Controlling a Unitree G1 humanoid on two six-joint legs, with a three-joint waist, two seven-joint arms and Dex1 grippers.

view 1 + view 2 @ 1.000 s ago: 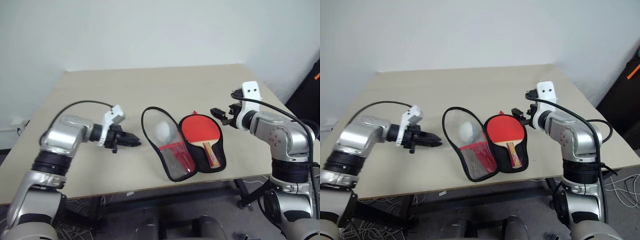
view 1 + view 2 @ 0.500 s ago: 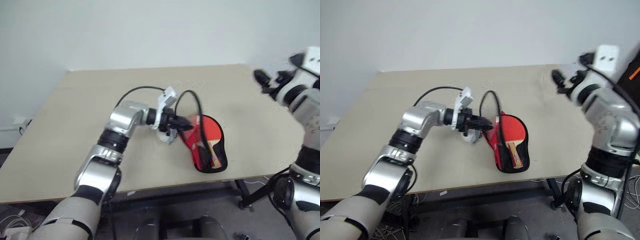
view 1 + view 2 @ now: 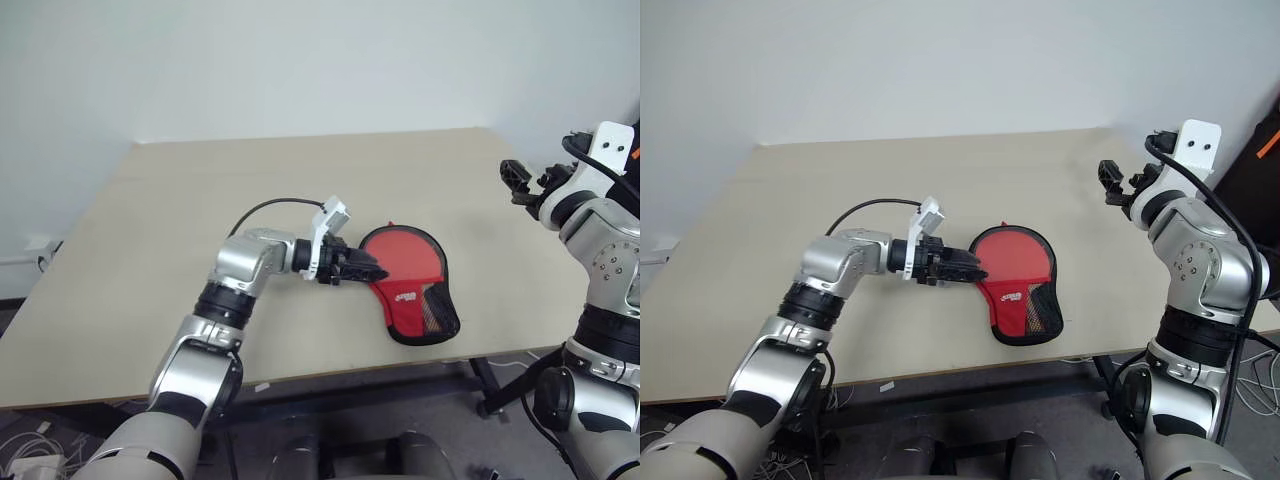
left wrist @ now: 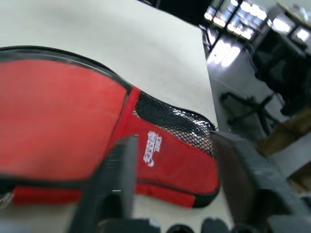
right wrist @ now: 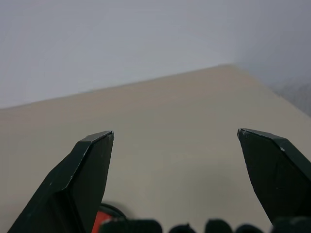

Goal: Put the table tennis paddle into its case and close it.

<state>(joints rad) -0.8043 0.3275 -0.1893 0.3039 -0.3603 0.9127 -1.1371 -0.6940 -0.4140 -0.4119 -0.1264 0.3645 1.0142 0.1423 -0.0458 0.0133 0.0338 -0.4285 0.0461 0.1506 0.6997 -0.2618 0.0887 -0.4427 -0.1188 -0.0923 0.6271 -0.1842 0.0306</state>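
Observation:
The case [image 3: 408,275] lies flat on the table, folded over, red side up, with its white logo and black mesh narrow end [image 4: 175,124] toward the near edge. The table tennis paddle is hidden under the folded cover. My left gripper [image 3: 365,270] points at the case's left rim. In the left wrist view its fingers [image 4: 121,160] stand apart above the red cover with nothing between them. Off to the right, my right gripper [image 3: 520,180] is raised above the table, open and empty, its two fingertips [image 5: 95,160] wide apart.
The beige table [image 3: 200,200] stretches wide to the left of and behind the case. The case sits close to the table's front edge [image 3: 330,375]. A white wall stands behind the table.
The left arm swung right and folded the case's open flap over the paddle, then its fingers opened. The right arm lifted and drew away to the right.

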